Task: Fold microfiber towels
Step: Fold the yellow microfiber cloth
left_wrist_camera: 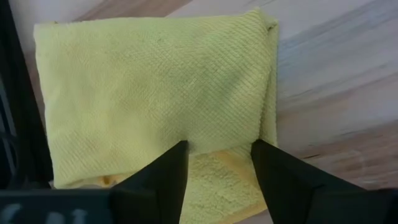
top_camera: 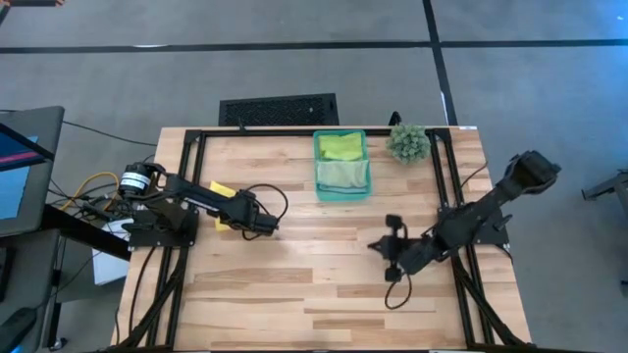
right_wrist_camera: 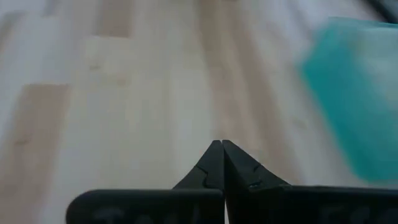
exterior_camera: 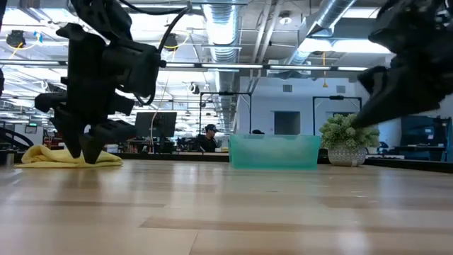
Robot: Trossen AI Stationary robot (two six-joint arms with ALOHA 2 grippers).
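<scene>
Your left pincer [left_wrist_camera: 217,163] is released just over the folded yellow towel [left_wrist_camera: 155,87], letting it lie flat on the surface [top_camera: 324,284]; right pincer [right_wrist_camera: 219,163] moves clenched, empty.

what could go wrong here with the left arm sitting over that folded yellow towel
1. The left gripper is open with its fingers right above the yellow towel; pulling away could snag the nap and undo the fold.
2. The towel lies near the table's left edge, so a drag could push it off.

Open-plan lab — exposed ceiling ducts [exterior_camera: 225,28]; monitors [exterior_camera: 157,125] behind.
</scene>
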